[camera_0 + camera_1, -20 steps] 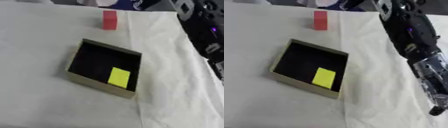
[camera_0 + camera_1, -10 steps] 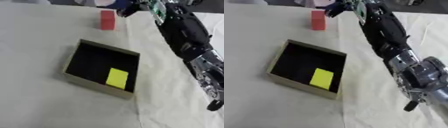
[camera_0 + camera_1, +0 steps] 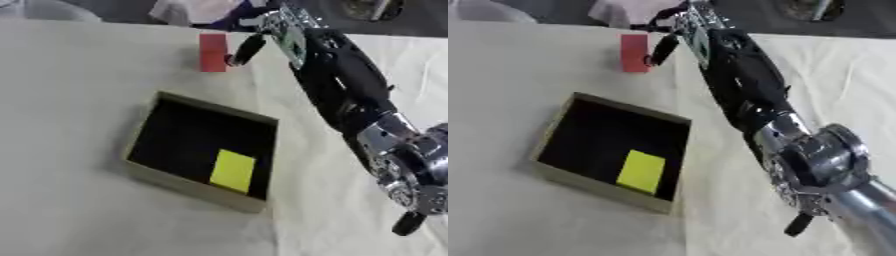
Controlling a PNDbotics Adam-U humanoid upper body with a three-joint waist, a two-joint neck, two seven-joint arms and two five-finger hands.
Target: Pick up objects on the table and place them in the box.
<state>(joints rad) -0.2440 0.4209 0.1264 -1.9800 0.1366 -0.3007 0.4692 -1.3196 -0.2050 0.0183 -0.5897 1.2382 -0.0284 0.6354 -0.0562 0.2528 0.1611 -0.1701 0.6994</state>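
On the far side of the white cloth-covered table (image 3: 79,200), the red rectangular block (image 3: 213,52) stands upright, not yet grasped. The right hand (image 3: 248,47) is reached beside it, fingers apart, thumb just at the block's right face. A flat yellow block (image 3: 233,170) is already lying inside the shallow tan box (image 3: 188,188), so one object is judged left. The left hand is not seen.

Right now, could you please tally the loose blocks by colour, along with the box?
Red block: 1, upright on the cloth beside the right hand.
Yellow block: 1, lying flat in the box.
Box: 1.
Total: 3.
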